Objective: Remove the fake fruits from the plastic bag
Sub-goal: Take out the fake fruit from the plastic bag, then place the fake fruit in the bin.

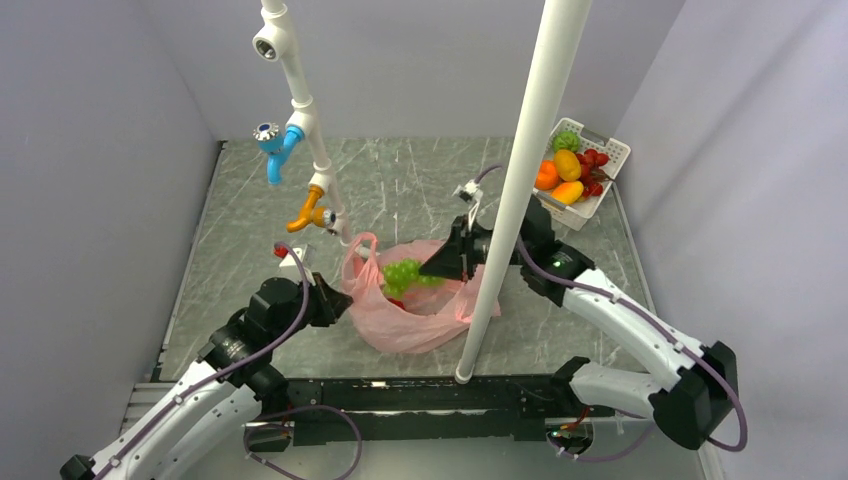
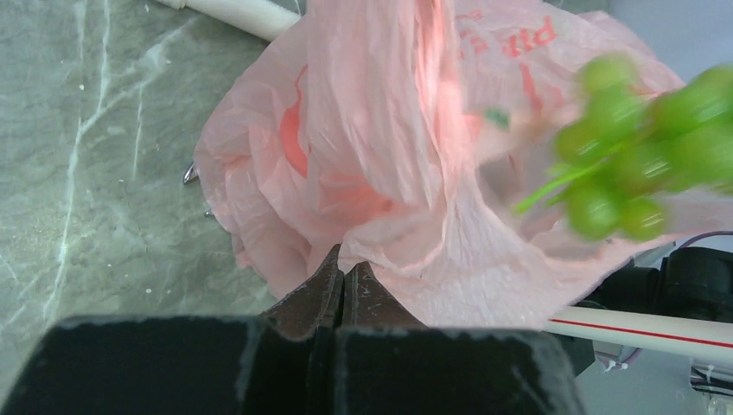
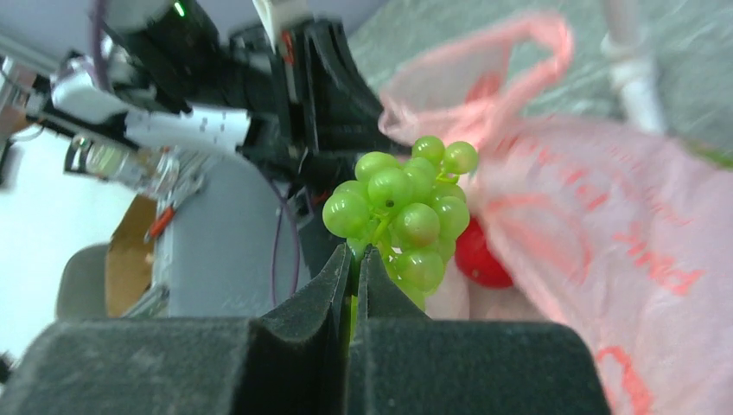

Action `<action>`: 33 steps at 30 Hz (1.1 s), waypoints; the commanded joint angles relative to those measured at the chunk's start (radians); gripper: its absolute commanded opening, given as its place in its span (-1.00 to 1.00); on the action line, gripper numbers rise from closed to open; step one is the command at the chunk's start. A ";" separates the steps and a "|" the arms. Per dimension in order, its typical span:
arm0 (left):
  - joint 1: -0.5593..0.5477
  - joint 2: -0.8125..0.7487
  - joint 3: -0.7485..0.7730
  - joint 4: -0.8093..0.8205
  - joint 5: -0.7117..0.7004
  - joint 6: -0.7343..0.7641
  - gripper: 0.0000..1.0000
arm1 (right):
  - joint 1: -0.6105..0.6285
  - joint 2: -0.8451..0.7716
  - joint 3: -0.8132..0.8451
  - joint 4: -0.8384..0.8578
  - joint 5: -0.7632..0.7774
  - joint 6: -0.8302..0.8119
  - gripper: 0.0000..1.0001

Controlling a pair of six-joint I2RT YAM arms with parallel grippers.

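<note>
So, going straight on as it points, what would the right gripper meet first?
Past the green grapes it holds, the right gripper points at the left gripper, shut on the rim of the plastic bag. Likely that gripper or rim comes first, though depth is unclear.
</note>
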 commanded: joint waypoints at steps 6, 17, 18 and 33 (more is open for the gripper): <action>-0.001 0.013 0.018 -0.026 -0.016 -0.010 -1.00 | -0.118 -0.171 0.183 -0.146 0.296 -0.038 -1.00; -0.001 -0.019 0.034 -0.056 -0.024 0.002 -1.00 | -0.188 -0.311 0.231 -0.545 0.985 -0.117 -1.00; -0.002 -0.021 0.037 -0.054 -0.022 0.004 -1.00 | -0.191 -0.324 0.219 -0.561 1.020 -0.111 -1.00; -0.001 0.015 0.075 -0.017 -0.007 0.000 -1.00 | -0.598 -0.036 0.247 -0.407 1.174 -0.072 -1.00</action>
